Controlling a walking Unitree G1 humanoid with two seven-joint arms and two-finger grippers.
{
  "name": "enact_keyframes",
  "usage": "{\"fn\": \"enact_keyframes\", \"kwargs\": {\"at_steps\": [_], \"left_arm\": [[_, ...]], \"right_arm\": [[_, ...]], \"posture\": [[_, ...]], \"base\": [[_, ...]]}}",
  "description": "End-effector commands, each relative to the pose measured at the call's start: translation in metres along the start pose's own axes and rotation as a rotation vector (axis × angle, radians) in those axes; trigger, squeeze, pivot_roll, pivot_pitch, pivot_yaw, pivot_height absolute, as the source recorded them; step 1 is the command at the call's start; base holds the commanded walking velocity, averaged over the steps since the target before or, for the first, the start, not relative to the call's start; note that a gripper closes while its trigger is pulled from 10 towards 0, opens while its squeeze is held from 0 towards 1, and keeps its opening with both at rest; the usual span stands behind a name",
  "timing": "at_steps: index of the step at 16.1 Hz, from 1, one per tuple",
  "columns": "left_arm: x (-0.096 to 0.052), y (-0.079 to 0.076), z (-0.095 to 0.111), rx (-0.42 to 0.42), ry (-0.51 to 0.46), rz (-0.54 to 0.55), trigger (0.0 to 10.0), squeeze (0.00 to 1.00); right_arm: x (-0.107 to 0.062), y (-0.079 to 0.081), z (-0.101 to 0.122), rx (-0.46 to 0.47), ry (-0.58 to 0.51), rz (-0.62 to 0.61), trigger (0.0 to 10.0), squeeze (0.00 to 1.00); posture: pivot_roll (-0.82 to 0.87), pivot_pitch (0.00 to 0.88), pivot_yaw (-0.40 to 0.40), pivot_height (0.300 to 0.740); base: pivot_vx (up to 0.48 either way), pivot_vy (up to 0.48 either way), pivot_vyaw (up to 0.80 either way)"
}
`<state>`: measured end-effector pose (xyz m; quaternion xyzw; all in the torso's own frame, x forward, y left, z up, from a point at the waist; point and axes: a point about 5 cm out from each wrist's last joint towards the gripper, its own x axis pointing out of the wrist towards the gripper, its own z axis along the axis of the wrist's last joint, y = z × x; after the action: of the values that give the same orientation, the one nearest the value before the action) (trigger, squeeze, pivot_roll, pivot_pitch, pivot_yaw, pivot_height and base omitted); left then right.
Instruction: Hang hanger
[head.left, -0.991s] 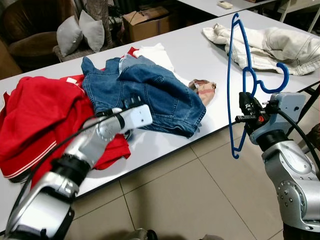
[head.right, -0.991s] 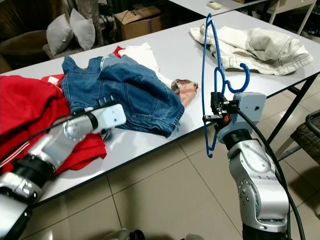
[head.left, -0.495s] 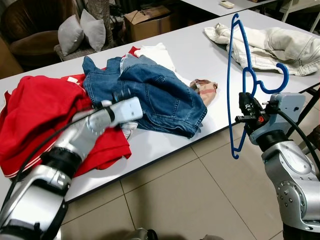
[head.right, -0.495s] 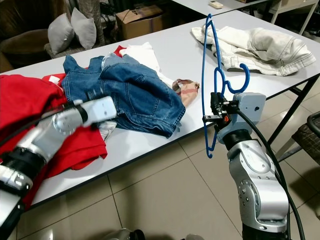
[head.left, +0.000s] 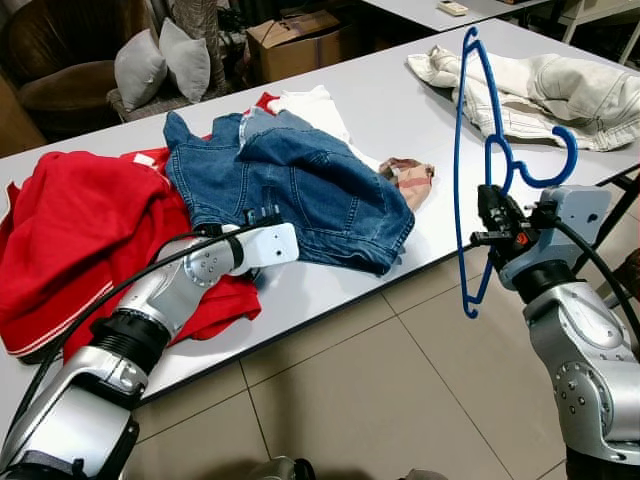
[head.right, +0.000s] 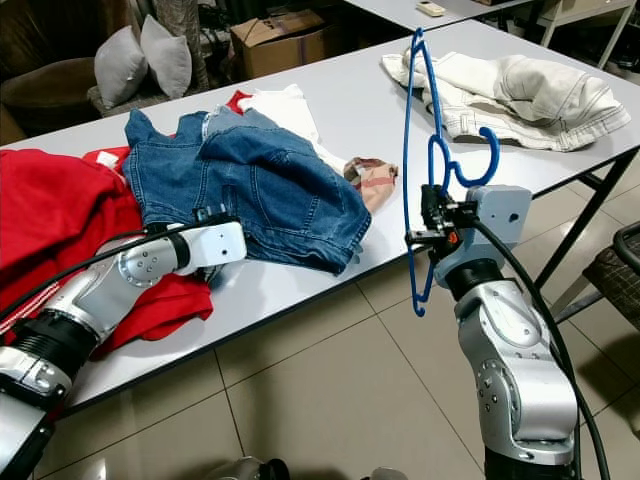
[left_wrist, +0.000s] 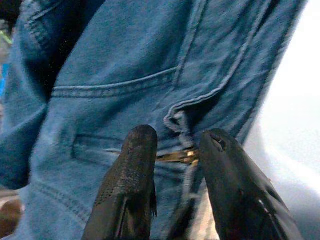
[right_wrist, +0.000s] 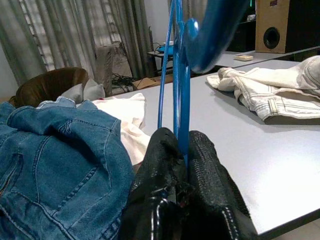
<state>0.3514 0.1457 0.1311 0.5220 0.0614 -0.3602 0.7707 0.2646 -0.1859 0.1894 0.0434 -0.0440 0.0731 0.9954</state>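
A blue plastic hanger (head.left: 466, 170) stands upright in the air past the table's front edge, hook (head.left: 545, 160) to the right. My right gripper (head.left: 490, 225) is shut on its lower part (right_wrist: 179, 95). Blue jeans (head.left: 300, 185) lie crumpled on the white table (head.left: 400, 110). My left gripper (left_wrist: 176, 155) is open, low over the jeans' near edge, its fingertips (left_wrist: 140, 145) just above a pocket seam and a brass zipper (left_wrist: 175, 156). The left arm (head.left: 190, 280) reaches across a red garment (head.left: 80, 235).
A cream garment (head.left: 540, 85) lies at the table's far right, a white shirt (head.left: 310, 105) and a plaid cloth (head.left: 405, 175) beside the jeans. Grey cushions (head.left: 160, 65), a brown armchair (head.left: 60, 60) and a cardboard box (head.left: 295, 40) stand behind. Tiled floor (head.left: 380, 380) lies below.
My left gripper swung left over the jeans and red garment, then came back right to the jeans' near edge. The right gripper and hanger stayed still.
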Motion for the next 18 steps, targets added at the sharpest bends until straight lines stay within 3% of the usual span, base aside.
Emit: {"fn": "enact_keyframes", "kwargs": {"at_steps": [1,4,9,13,15,18], "left_arm": [[-0.003,-0.001,0.000,-0.014,-0.013,-0.021,10.0,0.00],[-0.001,-0.001,-0.004,0.002,0.023,0.017,10.0,0.00],[-0.001,0.020,-0.012,-0.018,0.106,0.231,10.0,0.00],[-0.005,0.040,-0.001,-0.001,0.041,0.364,10.0,0.00],[-0.003,0.037,0.001,-0.001,0.030,0.356,10.0,0.00],[0.003,0.017,0.001,-0.005,0.012,0.238,10.0,0.00]], "right_arm": [[0.000,0.003,0.003,0.002,-0.009,0.011,10.0,0.00],[0.000,0.003,0.003,0.002,-0.009,0.010,10.0,0.00],[0.000,0.003,0.003,0.002,-0.007,0.010,10.0,0.00],[0.001,0.002,0.002,0.003,-0.005,0.010,10.0,0.00],[0.001,0.002,0.002,0.003,-0.005,0.012,10.0,0.00],[0.001,0.003,0.002,0.003,-0.005,0.013,10.0,0.00]], "posture": [[-0.19,0.046,0.102,0.740],[-0.19,0.048,0.101,0.740],[-0.19,0.051,0.100,0.740],[-0.19,0.052,0.097,0.740],[-0.19,0.052,0.097,0.740],[-0.19,0.052,0.098,0.740]], "base": [[0.000,0.000,0.00],[0.000,0.000,0.00],[0.000,0.000,0.00],[0.000,0.000,0.00],[0.000,0.000,0.00],[0.000,0.000,0.00]]}}
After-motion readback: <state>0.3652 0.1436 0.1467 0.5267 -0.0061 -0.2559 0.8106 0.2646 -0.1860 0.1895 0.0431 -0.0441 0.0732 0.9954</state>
